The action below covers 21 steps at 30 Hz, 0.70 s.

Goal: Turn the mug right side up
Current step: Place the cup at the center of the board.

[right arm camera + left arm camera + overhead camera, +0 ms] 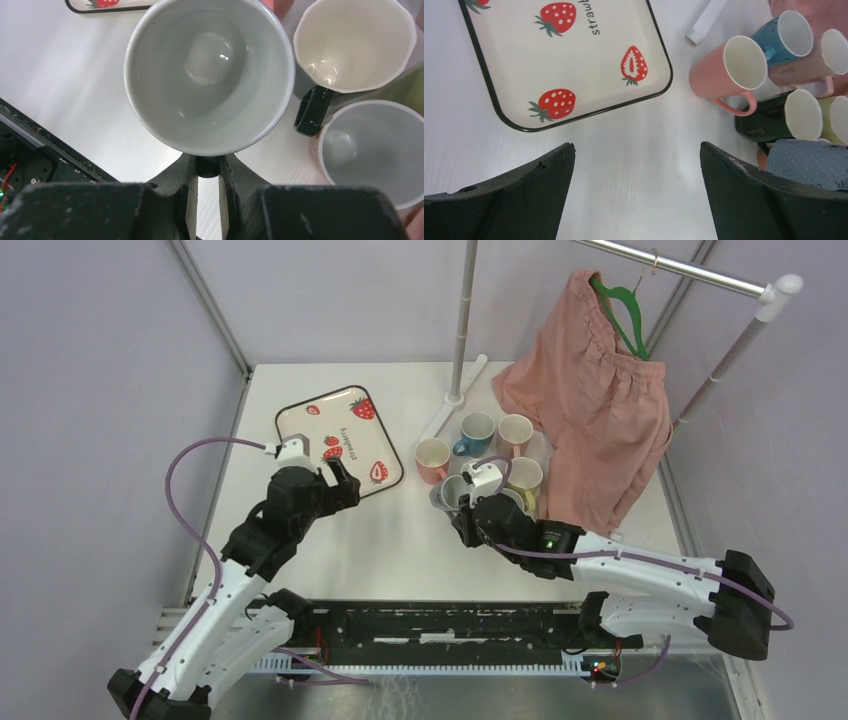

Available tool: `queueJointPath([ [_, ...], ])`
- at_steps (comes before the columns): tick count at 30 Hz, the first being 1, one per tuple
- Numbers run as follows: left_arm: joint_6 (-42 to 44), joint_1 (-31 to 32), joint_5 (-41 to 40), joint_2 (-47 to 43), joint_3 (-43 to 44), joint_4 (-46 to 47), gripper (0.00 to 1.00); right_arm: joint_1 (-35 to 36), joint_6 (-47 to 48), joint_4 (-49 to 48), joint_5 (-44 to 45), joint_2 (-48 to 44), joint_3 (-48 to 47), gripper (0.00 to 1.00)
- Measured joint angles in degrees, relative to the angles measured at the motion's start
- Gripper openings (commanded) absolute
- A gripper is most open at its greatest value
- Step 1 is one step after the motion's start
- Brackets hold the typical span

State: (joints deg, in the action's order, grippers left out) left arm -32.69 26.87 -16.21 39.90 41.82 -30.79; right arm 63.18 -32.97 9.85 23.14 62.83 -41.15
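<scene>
We find the right gripper [208, 169] clamped on the mug [210, 75]; we advise setting it level before release. Left gripper [636, 147] wide, empty.

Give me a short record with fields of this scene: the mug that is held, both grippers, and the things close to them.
held mug: grey ceramic mug, mouth facing up, empty inside
right gripper: shut on that mug's handle
left gripper: open, empty, above white table near cream strawberry-print tray
neighbours: black mug with cream inside; pink mug
lifted or resting: lifted
</scene>
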Motion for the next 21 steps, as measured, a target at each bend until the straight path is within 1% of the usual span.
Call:
queueJointPath([
  [8, 1.7, 0.0, -2.6, 1.2, 0.0, -0.9, 1.0, 0.5, 0.4, 8.4, 1.7, 7.5, -7.4, 0.0],
  [15, 2.4, 0.0, -2.8, -0.4, 0.0, -0.9, 1.0, 0.6, 1.0, 12.6, 1.6, 12.3, -13.2, 0.0],
  [21, 2.4, 0.0, -2.8, -0.7, 0.0, -0.9, 1.0, 0.6, 1.4, 14.8, 1.5, 15.3, -15.4, 0.0],
])
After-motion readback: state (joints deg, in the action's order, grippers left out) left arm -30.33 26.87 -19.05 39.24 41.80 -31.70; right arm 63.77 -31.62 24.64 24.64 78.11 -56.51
